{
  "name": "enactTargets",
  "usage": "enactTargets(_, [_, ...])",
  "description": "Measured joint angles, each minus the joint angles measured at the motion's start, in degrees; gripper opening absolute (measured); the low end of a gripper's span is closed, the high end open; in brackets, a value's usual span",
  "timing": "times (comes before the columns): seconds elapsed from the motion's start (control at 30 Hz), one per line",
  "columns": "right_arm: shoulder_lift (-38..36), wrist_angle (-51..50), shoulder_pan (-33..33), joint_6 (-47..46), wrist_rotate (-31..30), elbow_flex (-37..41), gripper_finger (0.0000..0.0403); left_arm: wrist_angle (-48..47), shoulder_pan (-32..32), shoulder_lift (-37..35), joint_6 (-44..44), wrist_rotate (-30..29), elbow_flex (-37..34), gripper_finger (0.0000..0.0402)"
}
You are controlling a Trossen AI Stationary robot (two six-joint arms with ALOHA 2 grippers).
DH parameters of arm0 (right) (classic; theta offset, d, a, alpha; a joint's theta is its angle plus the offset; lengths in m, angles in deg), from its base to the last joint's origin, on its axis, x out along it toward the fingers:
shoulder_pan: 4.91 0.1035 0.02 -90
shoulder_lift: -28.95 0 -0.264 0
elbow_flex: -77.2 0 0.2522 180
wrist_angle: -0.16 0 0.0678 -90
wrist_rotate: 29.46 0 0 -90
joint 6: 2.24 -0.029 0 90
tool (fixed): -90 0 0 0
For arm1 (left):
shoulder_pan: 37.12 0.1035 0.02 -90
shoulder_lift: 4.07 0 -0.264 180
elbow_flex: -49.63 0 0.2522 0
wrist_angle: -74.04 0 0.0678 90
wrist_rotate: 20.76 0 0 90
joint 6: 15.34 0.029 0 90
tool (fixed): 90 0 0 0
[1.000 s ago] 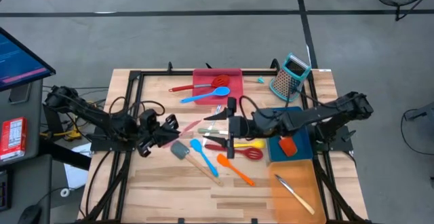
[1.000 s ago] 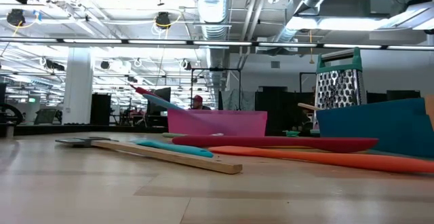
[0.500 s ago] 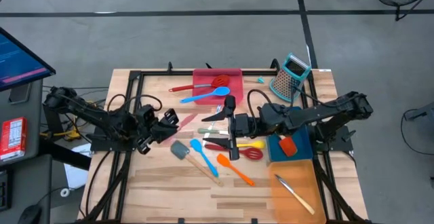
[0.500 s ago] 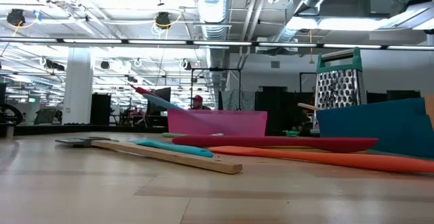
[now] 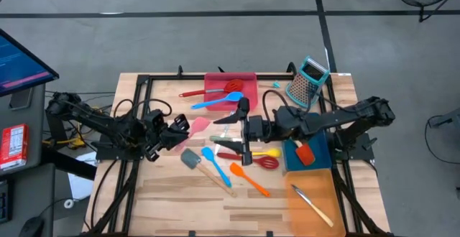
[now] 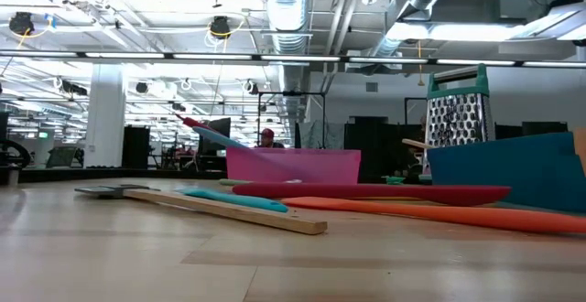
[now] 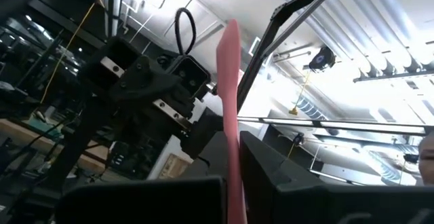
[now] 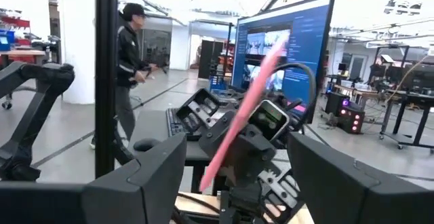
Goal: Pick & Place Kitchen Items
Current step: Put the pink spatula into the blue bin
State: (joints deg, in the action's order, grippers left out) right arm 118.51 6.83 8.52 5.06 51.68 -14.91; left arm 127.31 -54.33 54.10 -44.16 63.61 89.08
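Observation:
My left gripper (image 5: 181, 128) is shut on a pink spatula (image 5: 199, 124) at the table's middle left, and the blade points toward my right gripper. My right gripper (image 5: 244, 131) is part open and empty at the table's middle, facing the left one. Its fingers stand either side of the pink spatula's line (image 8: 247, 115), some way off. Below them on the table lie a grey spatula with a wooden handle (image 5: 192, 159), a blue spatula (image 5: 215, 165), an orange spatula (image 5: 249, 179), a red slotted utensil (image 5: 260, 163) and a yellow one (image 5: 270, 151). My left gripper pinches the pink spatula's handle (image 7: 232, 157) between its two fingers. The fingers come from the table's left and lie along the utensil. The blade end (image 7: 228, 54) sticks out past the fingertips, tilted upward, clear of the table.
A red tray (image 5: 248, 86) at the far middle holds a blue spoon (image 5: 215, 100) and a red spoon (image 5: 228, 87). The box grater (image 5: 307, 80) stands far right. A blue tray (image 5: 316, 145) and an orange tray (image 5: 309, 205) with one utensil lie at the right.
My left gripper has carried the pink spatula a little higher. The blade now stands higher.

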Motion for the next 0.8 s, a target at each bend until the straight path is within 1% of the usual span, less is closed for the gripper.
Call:
enactTargets(0.17, [0.2, 1.7, -2.9, -6.0, 0.8, 0.0, 0.0254, 0.1, 1.1, 1.3, 1.3, -0.2, 0.5, 0.0002])
enactTargets(0.27, [1.5, 4.0, -4.8, -8.9, 4.6, -0.1, 0.0254, 0.0, 2.6, 4.1, 1.7, -0.4, 2.0, 0.0001])
enactTargets(0.37, [1.8, 5.1, -5.1, -10.4, 8.0, 0.1, 0.0254, -0.3, 4.6, 7.4, 1.9, -0.3, 3.0, 0.0001])
enactTargets(0.43, [1.6, 4.4, -4.7, -10.5, 7.1, -0.1, 0.0253, -0.3, 6.2, 9.2, 1.9, -0.3, 3.5, 0.0001])
enactTargets(0.5, [1.5, 3.2, -4.2, -11.3, 4.0, -0.1, 0.0239, -0.1, 7.6, 10.2, 1.6, 0.3, 3.6, 0.0001])
enactTargets(0.57, [1.4, 2.9, -4.0, -11.3, 2.5, 0.0, 0.0201, 0.0, 8.3, 10.7, 1.5, 1.1, 3.6, 0.0001])
enactTargets(0.6, [1.2, 2.9, -4.1, -11.6, 2.3, 0.0, 0.0172, 0.1, 8.6, 10.7, 1.6, 1.1, 3.6, 0.0001])
enactTargets(0.7, [0.9, -0.3, -4.7, -13.6, 2.1, -0.7, 0.0048, 0.5, 9.4, 9.9, 2.6, 1.5, 3.6, 0.0001])
enactTargets(0.73, [1.0, -1.9, -4.8, -13.8, 2.3, -1.0, 0.0025, 0.6, 9.7, 9.5, 2.9, 1.4, 3.6, 0.0001])
enactTargets(0.8, [1.1, -3.8, -4.8, -15.0, 2.4, -1.5, 0.0014, 0.9, 10.2, 8.7, 3.0, 1.1, 3.6, 0.0001])
